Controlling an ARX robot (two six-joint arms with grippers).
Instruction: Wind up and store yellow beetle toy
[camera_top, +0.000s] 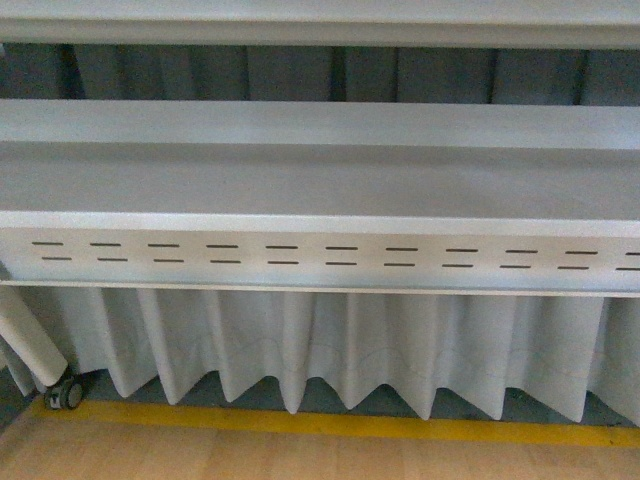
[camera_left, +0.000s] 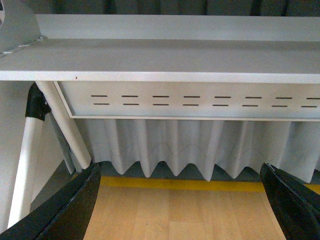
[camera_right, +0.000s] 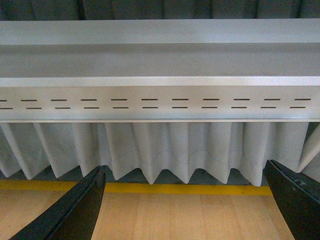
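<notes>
A smooth, matte pale-grey surface (camera_top: 300, 180) carries a flat front panel (camera_top: 320, 255) punched with short paired slots. Below hangs a pleated white cloth skirt (camera_top: 350, 350), above a yellow floor stripe (camera_top: 350, 425) on light wood floor (camera_top: 250, 455). The left end effector (camera_left: 180, 172) and right end effector (camera_right: 185, 167) both gape wide, glossy black fingers holding nothing. The yellow beetle toy shows in no view, so I cannot tell its place or heading.

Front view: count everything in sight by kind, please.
White metal shelf unit, slotted front panel: 1
White pleated cloth skirt: 1
Yellow floor stripe: 1
Grey caster wheel: 1
Yellow beetle toy: 0
Total: 4
</notes>
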